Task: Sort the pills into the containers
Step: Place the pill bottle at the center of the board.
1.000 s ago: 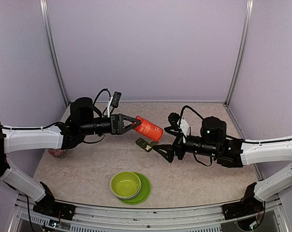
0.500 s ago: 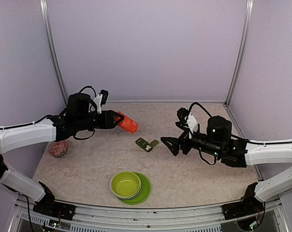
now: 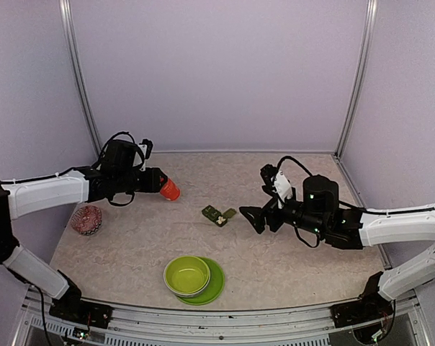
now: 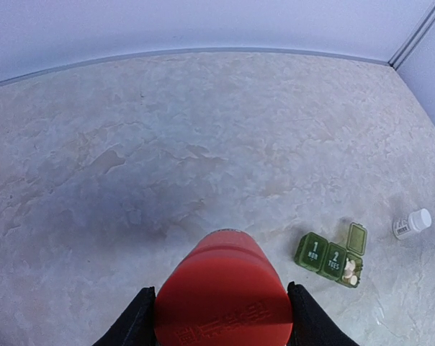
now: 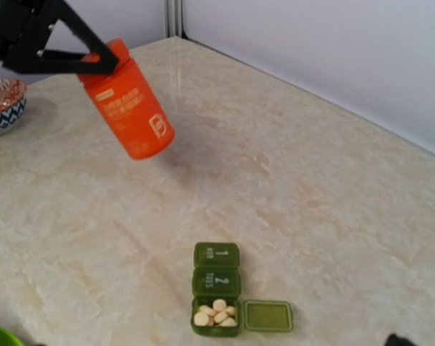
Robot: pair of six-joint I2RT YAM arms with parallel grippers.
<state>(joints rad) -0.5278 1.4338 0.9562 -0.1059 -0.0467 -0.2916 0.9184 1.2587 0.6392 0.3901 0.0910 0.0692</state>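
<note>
- Green bowl (image 3: 186, 274): sitting on a matching plate (image 3: 216, 285) at the near edge of the table (image 3: 297, 267), between the two arms.
- Right gripper (image 3: 248, 216): hanging over mid-table just right of the pill box, its fingers standing wide apart and holding nothing.
- Pill box (image 5: 216, 287): lying flat mid-table, a dark green strip of three joined compartments. The two marked 1 and 2 are showing closed lids. The end one is lying open with its lid (image 5: 268, 315) folded out sideways, and pale pills (image 5: 214, 311) are resting inside.
- Small white vial (image 4: 411, 223): standing near the pill box.
- Patterned bowl (image 3: 86, 220): sitting at the left edge.
- Left gripper (image 3: 157, 182): clamping one end of the orange-red bottle (image 3: 170, 190) and holding it tilted clear of the table, back left, well apart from the pill box.
</note>
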